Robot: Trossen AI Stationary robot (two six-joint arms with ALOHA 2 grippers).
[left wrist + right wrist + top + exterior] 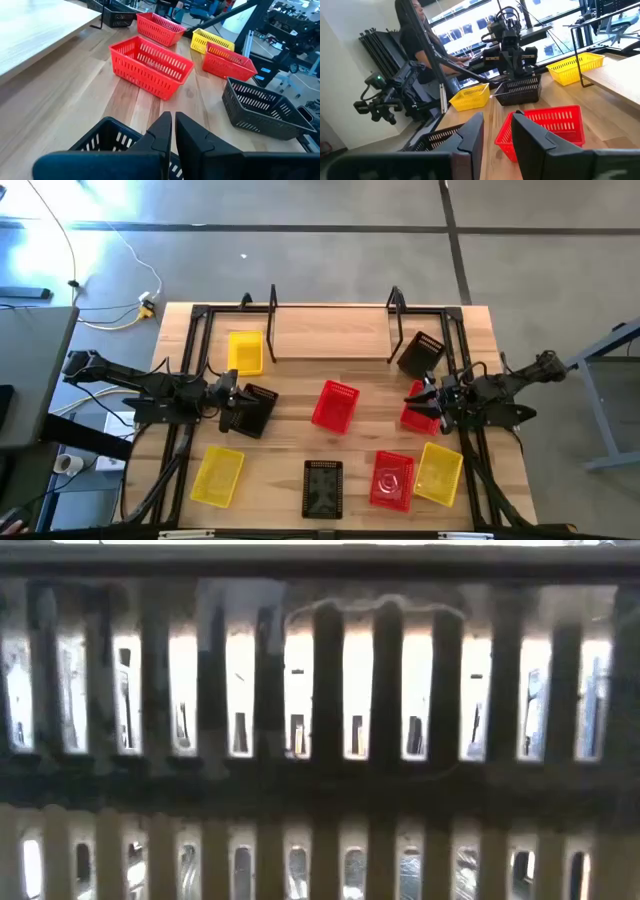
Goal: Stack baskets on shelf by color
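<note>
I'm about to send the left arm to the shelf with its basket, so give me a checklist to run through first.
1. Left tool shut on the black basket rim: not ok.
2. Shelf board bare to receive it: ok.
3. Route to the shelf free: a yellow basket sits by the shelf's left end, close to the route: cannot tell.
4. Second black basket ready as a stack base: it lies tilted at the shelf's right end: not ok.
5. Right tool out of the way: it is over by a red basket on the table's right side: ok.
</note>
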